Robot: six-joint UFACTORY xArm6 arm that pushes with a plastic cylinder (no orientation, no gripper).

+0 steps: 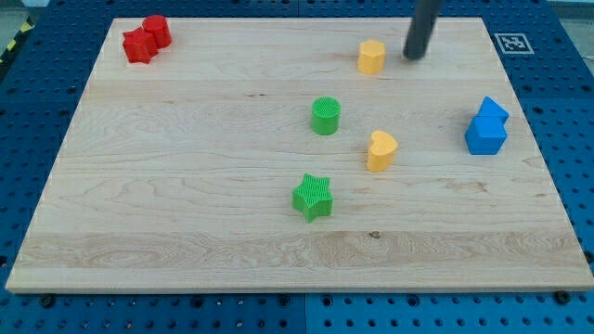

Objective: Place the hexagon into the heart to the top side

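My tip (413,56) rests on the tabletop (186,213) just right of the yellow hexagon (371,57), near the view's top. The yellow heart (380,150) lies well below it. There is no claw to clench or release, only the rod.

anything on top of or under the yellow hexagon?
Nothing sits on the yellow hexagon; its top face is bare. It rests on the wooden board; its footprint is hidden. My tip is just to the view's right of it, a small gap showing between them.
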